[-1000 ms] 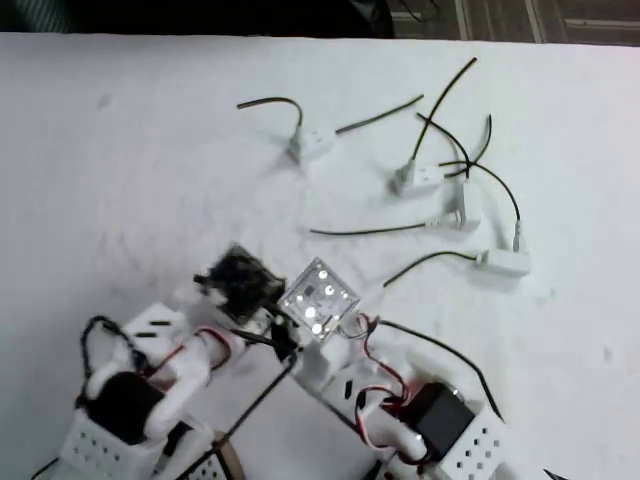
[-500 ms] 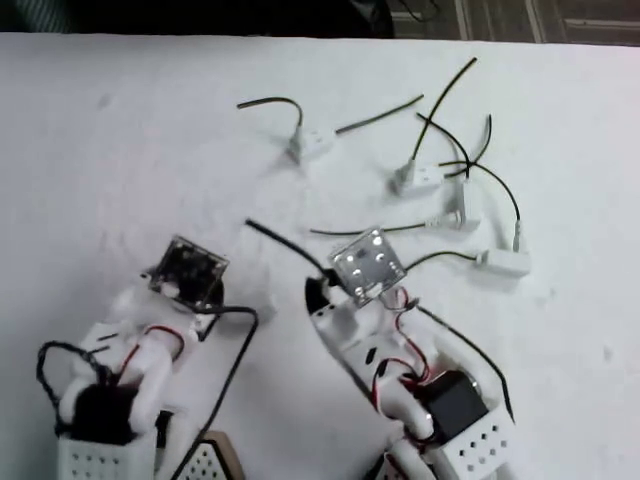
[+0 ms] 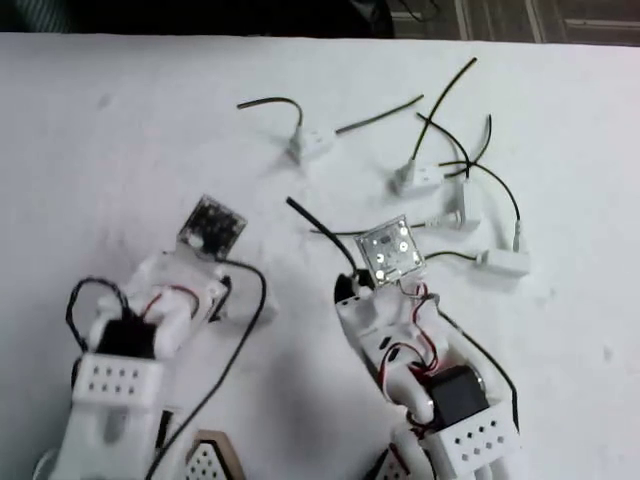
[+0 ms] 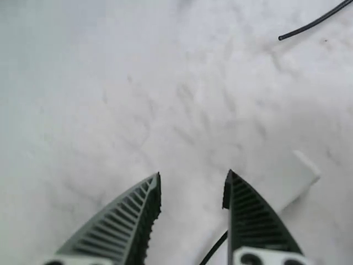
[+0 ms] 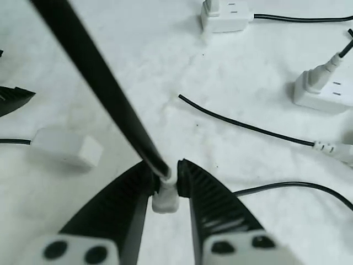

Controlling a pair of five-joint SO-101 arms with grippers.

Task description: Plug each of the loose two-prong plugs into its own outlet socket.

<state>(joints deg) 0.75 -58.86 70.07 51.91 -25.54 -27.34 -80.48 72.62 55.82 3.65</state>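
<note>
— What did my right claw (image 5: pixel 165 185) have?
— I had it clamped on a white plug (image 5: pixel 164 200), its black cord (image 5: pixel 99 83) rising between the fingers.
— And the other?
— My left claw (image 4: pixel 192 187) stood apart over the table (image 4: pixel 110 83), holding nothing, with a white block (image 4: pixel 289 185) just beside one finger.

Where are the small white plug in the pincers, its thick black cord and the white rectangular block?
small white plug (image 5: pixel 164 201), right wrist view, its body.
thick black cord (image 5: pixel 97 77), right wrist view, mid-length.
white rectangular block (image 5: pixel 65 147), right wrist view, top face.
</note>
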